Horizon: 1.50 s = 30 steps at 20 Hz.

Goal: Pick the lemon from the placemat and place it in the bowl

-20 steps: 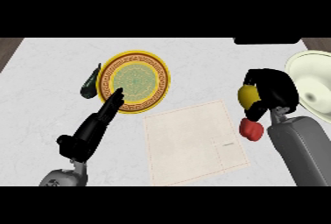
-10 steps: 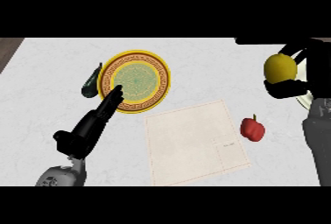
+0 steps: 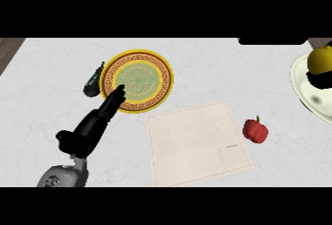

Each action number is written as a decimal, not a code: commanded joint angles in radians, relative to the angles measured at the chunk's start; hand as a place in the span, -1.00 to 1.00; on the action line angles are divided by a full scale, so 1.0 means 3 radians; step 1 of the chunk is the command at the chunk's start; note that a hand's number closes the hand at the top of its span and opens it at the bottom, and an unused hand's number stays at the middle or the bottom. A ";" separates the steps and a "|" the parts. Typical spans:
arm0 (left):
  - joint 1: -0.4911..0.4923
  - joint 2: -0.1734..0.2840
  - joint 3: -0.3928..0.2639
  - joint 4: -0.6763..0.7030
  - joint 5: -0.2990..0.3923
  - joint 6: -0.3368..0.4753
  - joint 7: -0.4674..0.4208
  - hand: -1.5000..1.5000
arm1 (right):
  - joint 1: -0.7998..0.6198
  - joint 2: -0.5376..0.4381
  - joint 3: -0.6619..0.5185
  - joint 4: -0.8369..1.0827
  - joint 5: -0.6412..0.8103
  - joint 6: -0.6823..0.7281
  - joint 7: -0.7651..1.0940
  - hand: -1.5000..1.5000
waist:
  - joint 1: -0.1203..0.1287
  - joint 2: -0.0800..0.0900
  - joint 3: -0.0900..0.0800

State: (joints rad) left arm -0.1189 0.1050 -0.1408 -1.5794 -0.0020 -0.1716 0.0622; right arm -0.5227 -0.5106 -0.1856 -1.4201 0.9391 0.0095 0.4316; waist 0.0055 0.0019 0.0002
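Over the bowl [image 3: 304,94], the lemon [image 3: 319,59] is gripped by the right hand [image 3: 321,79]; released off-centre, it could roll out. The left hand's [image 3: 97,121] fingers are held straight.

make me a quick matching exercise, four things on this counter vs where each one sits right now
Things:
1. lemon
2. red pepper
3. placemat
4. dark green vegetable

Places:
A. just left of the patterned plate
B. over the white bowl at the right edge
C. on the bare counter, just right of the placemat
D. flat on the counter, below the patterned plate

Pairs: 1-B, 2-C, 3-D, 4-A
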 commanded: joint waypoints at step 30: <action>0.0101 -0.0095 -0.0010 -0.0083 -0.0067 -0.0034 -0.0012 0.00 | -0.0865 -0.0834 -0.1540 0.2970 -0.1183 -0.0594 -0.1711 -1.00 | 0.0008 0.0001 0.0002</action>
State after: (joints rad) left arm -0.1146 0.0829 -0.1381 -1.6044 -0.0135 -0.1861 0.0812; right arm -0.7718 -0.7264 -0.5737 -0.5354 0.6511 -0.1457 -0.0963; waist 0.0145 0.0051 0.0016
